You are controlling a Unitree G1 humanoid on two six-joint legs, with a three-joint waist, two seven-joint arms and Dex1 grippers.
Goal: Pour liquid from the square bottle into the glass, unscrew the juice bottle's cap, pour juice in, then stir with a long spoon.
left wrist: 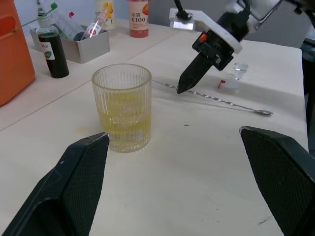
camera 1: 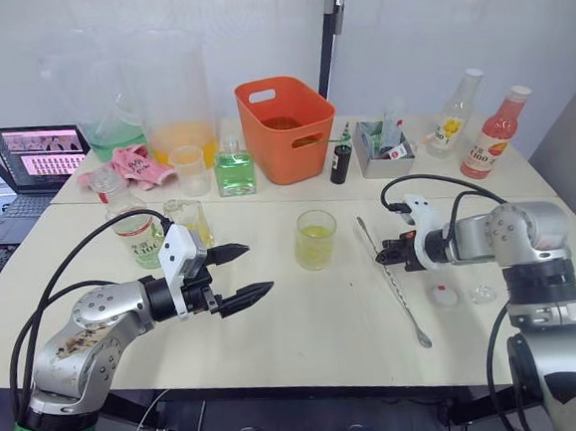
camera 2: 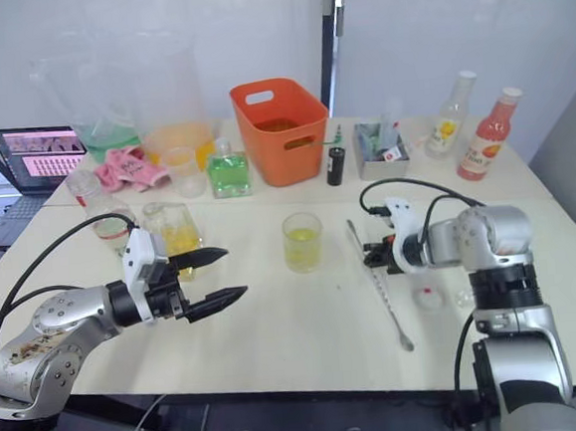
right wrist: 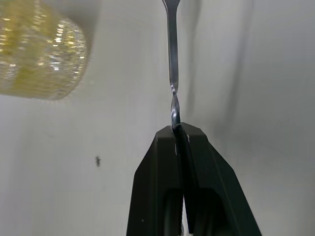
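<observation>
The glass (camera 1: 316,238), partly filled with yellow liquid, stands mid-table. To its right the long spoon (camera 1: 393,282) lies along the table. My right gripper (camera 1: 382,256) is shut on the spoon's stem (right wrist: 172,59), pinching it at the fingertips, a little right of the glass (right wrist: 39,54). Beside the spoon lie the white cap (camera 1: 444,296) and a tiny clear piece (camera 1: 484,293). My left gripper (camera 1: 257,270) hangs open and empty, left of the glass (left wrist: 122,108). Behind it stand the juice bottle (camera 1: 138,232) and the square bottle (camera 1: 191,221).
Along the back stand an orange basket (camera 1: 286,131), a green-liquid bottle (camera 1: 235,170), a grey tin (camera 1: 383,148), a yellow-labelled bottle (camera 1: 455,117) and a pink-liquid bottle (camera 1: 496,134). Far left are a laptop (camera 1: 39,155), a pink cloth (camera 1: 130,168) and a clear cup (camera 1: 190,170).
</observation>
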